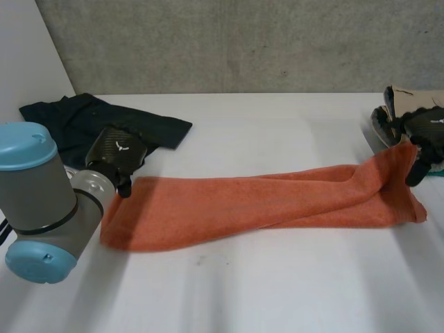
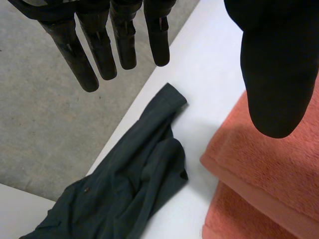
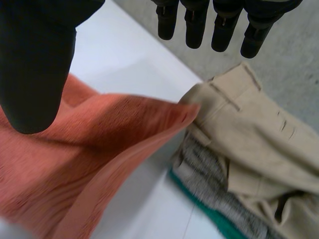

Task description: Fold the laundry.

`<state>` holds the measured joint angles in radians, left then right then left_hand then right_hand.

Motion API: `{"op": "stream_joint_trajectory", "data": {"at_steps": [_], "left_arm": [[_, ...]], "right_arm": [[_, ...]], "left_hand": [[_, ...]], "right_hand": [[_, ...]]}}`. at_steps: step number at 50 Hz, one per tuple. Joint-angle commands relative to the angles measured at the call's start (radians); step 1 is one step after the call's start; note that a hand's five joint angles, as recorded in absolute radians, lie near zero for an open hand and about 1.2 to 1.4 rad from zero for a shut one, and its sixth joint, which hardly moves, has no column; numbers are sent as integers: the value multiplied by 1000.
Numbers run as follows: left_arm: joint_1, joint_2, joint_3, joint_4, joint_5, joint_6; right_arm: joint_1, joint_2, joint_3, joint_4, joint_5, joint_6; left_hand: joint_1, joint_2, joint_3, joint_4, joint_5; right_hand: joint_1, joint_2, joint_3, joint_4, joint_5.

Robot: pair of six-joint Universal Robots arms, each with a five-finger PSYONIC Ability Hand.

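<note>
An orange towel [image 1: 263, 201], folded lengthwise into a long band, lies across the white table [image 1: 277, 291]. My left hand [image 1: 118, 154] hovers at its left end, open. In the left wrist view its fingers [image 2: 99, 50] are straight and the thumb stands over the towel's [image 2: 269, 169] folded edge without gripping it. My right hand [image 1: 424, 132] is at the towel's right end, where a corner stands raised against it. In the right wrist view that hand [image 3: 35, 64] is open, thumb beside the lifted towel edge [image 3: 99, 144], fingers straight and apart from the cloth.
A dark garment [image 1: 83, 121] lies crumpled at the back left, beneath the left hand's fingers [image 2: 134, 184]. At the right edge sits a pile [image 1: 399, 104] with beige trousers [image 3: 249, 134] on a grey knit with a green edge [image 3: 209, 184]. A concrete wall stands behind.
</note>
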<state>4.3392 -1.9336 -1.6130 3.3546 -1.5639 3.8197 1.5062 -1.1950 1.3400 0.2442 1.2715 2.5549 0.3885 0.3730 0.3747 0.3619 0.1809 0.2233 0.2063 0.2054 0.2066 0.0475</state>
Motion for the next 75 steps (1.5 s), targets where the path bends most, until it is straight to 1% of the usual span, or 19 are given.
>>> {"op": "stream_joint_trajectory", "data": {"at_steps": [1,4,10,17,21,24,25,28,31,35,40,44,47,53,62,65,69,70,75], "left_arm": [[-9,-1,16,-1,1,-28],[-9,-1,8,0,1,-29],[-12,-1,1,0,1,-29],[-7,-2,-8,0,2,-29],[-1,-2,-10,0,13,-31],[0,-2,-5,0,25,-32],[0,-2,-2,0,28,-32],[3,-2,11,2,39,-34],[10,-5,37,3,53,-49],[16,-31,88,3,84,-110],[16,-105,174,-3,145,-221],[11,-185,258,-12,203,-302],[2,-248,309,-12,257,-354],[-9,-340,361,-18,353,-420],[-70,-387,387,-75,384,-445],[-76,-386,384,-101,384,-451],[-90,-375,374,-142,380,-457],[-89,-363,373,-161,374,-459],[-43,-256,321,-211,363,-450]], "right_arm": [[80,66,-28,-22,140,-31],[124,118,-50,-77,195,-53],[170,212,-114,-149,242,-100],[210,356,-223,-163,293,-186],[219,428,-283,-161,354,-266],[223,449,-321,-155,396,-350],[230,442,-332,-154,396,-378],[259,407,-331,-158,388,-392],[319,295,-295,-163,350,-361],[358,117,-202,-172,232,-286],[367,-68,-63,-184,21,-208],[382,-224,30,-186,-102,-185],[423,-308,68,-186,-150,-173],[463,-414,82,-184,-159,-125],[450,-581,68,-189,-193,30],[431,-591,70,-192,-204,48],[362,-592,79,-187,-196,51],[350,-592,82,-187,-196,51],[284,-546,82,-186,-190,50]], "left_hand": [[4,20,18,31,37],[1,17,15,28,34],[4,20,18,31,37],[4,20,18,31,37],[4,20,18,31,37],[4,20,18,31,37],[4,20,18,31,37],[-5,11,9,22,28],[-16,-1,-3,10,17],[-87,-71,-73,-60,-54],[-189,-174,-176,-163,-156],[-201,-186,-188,-175,-168],[-204,-189,-191,-178,-171],[-201,-186,-188,-175,-168],[-155,-139,-141,-128,-121],[50,66,64,77,83],[891,907,905,918,924],[1007,1022,1020,1033,1040],[1008,1023,1022,1034,1041]], "right_hand": [[-49,-32,-31,-32,-47],[-49,-32,-31,-32,-47],[-49,-32,-31,-32,-47],[-49,-32,-31,-32,-47],[58,75,76,75,59],[561,578,579,578,563],[1167,1184,1185,1184,1168],[1173,1190,1191,1190,1174],[1173,1190,1191,1190,1174],[1173,1190,1191,1190,1174],[1173,1190,1191,1190,1174],[1173,1190,1191,1190,1174],[1173,1190,1191,1190,1174],[1173,1190,1191,1190,1174],[1173,1190,1191,1190,1174],[1173,1190,1191,1190,1174],[1173,1190,1191,1190,1174],[1173,1190,1191,1190,1174],[1173,1190,1191,1190,1174]]}}
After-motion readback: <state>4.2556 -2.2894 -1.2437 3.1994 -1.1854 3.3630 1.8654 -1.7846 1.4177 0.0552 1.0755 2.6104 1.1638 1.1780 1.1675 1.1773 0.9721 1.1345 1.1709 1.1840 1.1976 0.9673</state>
